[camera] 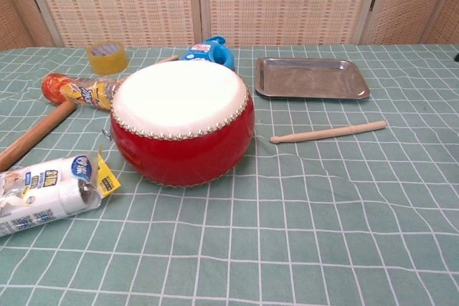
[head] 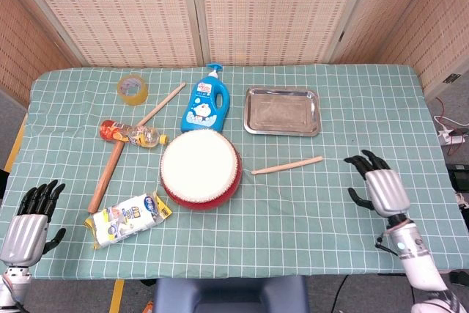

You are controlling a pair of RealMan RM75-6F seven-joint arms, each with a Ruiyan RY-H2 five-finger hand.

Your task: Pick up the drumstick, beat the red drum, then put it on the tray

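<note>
Head view: right robot hand [head: 379, 185] hovers over the green checked tabletop [head: 308, 218] with fingers spread and nothing in its grasp. The pale wooden drumstick [head: 287, 166] lies flat on the cloth to this hand's left, near it but apart, its thin tip pointing toward the round red drum with a white skin [head: 200, 168] further left. The rectangular silver metal tray [head: 282, 111] sits ahead of the hand and to its left, beyond the drumstick. The left robot hand [head: 28, 220] hangs at the near left edge of the tabletop, fingers apart, also holding nothing. Just to its right lies a white plastic packet with yellow and blue print [head: 128, 216]; ahead of it runs a long brown wooden stick [head: 107, 174], then an orange-capped bottle lying on its side [head: 134, 134], a yellow roll of tape [head: 133, 87] and a blue detergent bottle [head: 206, 103].

Chest view: neither robot hand shows. The drum [camera: 182, 123] stands in the middle, the drumstick [camera: 328, 132] lying just to its right, apart from it, and the tray [camera: 310, 78] behind the drumstick.
</note>
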